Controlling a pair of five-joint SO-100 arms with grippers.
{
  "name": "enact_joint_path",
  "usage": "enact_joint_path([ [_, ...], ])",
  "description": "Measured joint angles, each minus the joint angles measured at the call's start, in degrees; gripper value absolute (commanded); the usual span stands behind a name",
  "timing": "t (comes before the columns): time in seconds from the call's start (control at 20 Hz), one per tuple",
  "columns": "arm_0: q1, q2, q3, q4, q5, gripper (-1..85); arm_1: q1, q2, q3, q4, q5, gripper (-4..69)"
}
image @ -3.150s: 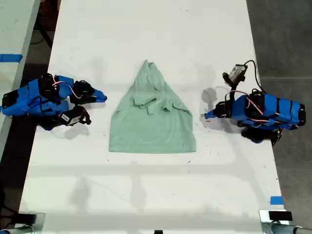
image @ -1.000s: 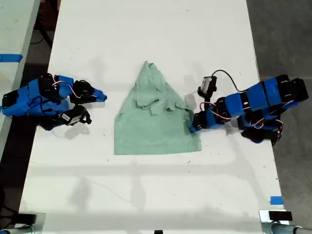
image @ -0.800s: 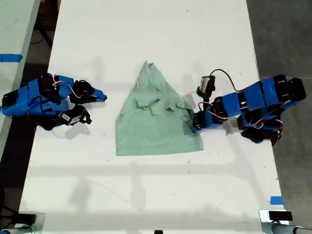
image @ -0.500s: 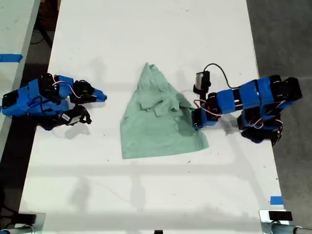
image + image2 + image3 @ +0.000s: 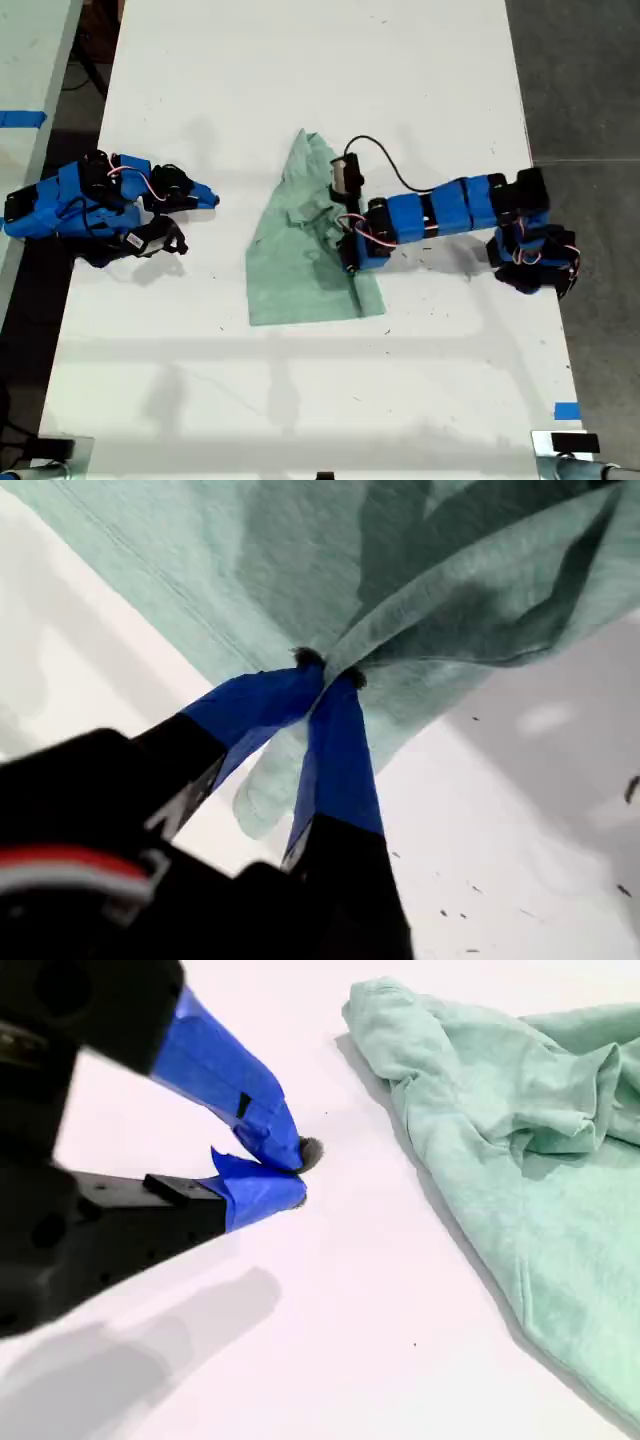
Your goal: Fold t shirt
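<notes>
Mint-green t shirt [image 5: 300, 250] lies mid-bench on the white bench [image 5: 320, 80], long axis running roughly top-to-bottom in the exterior view. Narrow bunched end points toward that view's top, straight hem sits toward the bottom. Fabric wrinkled, esp. around the middle, where small folds bunch up.

My first tool [image 5: 325, 675] is clamped on the shirt: both blue-taped fingers [image 5: 335, 750] meet at the tips w/ a pinch of cloth between them, and creases radiate out from that spot. In the exterior view this arm reaches in from the exterior view's right, stretched across the bench, tool [image 5: 347, 255] over the shirt's right-hand part. The shirt edge on that side looks lifted and pulled inward over the rest, so the hem end there is partly hidden under the arm.

My second tool [image 5: 290, 1170] rests on the bench near the exterior view's left [image 5: 195, 205], apart from the shirt, nothing between its fingers. Tips are nearly touching, only a narrow gap showing. From its wrist view the shirt [image 5: 520, 1160] lies just beyond the tips, bare bench between.
</notes>
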Motion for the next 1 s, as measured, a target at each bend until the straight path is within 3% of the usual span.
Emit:
enact_joint_path([
  [0.15, 0.00, 0.00, 0.00, 0.00, 0.00, -0.1, -0.62, -7.73, -6.59, -0.09, -1.49, -0.8],
  [0.25, 0.00, 0.00, 0.00, 0.00, 0.00, -0.1, -0.79, -9.05, -6.59, -1.49, -2.64, 13.0],
  [0.35, 0.00, 0.00, 0.00, 0.00, 0.00, -0.1, -1.23, -9.58, -6.59, -2.90, -4.13, 31.6],
  [0.7, 0.00, 0.00, 0.00, 0.00, 0.00, -0.1, -2.02, -8.53, -6.59, -3.87, -6.59, 32.2],
  [1.0, 0.00, 0.00, 0.00, 0.00, 0.00, -0.1, -0.26, 13.01, 0.62, 8.70, -5.89, 29.0],
])
